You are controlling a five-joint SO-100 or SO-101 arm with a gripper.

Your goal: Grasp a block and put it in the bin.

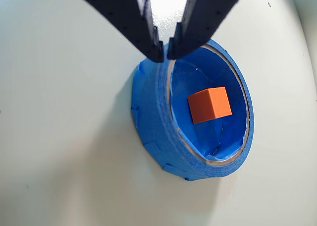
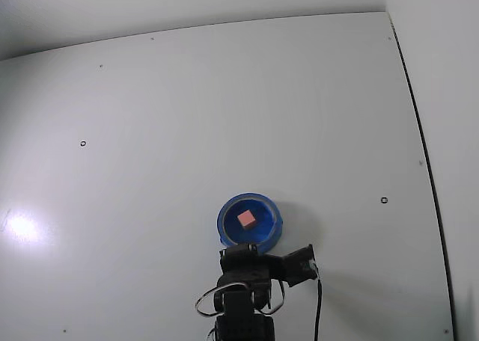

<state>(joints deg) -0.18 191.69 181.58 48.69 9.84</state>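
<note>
The block (image 1: 210, 104) is an orange-red cube lying inside the bin (image 1: 151, 122), a round blue shallow container with a thick rim. In the fixed view the block (image 2: 246, 219) looks pink and sits near the middle of the bin (image 2: 227, 220). My gripper (image 1: 165, 50) comes in from the top of the wrist view, above the bin's upper rim. Its two black fingertips nearly touch, with nothing between them. In the fixed view the gripper (image 2: 241, 250) sits at the bin's near edge.
The bin stands on a plain white table (image 2: 150, 131) with a few small dark screw holes. A white wall (image 2: 441, 72) rises along the right side. The arm and cable (image 2: 318, 296) are at the bottom of the fixed view.
</note>
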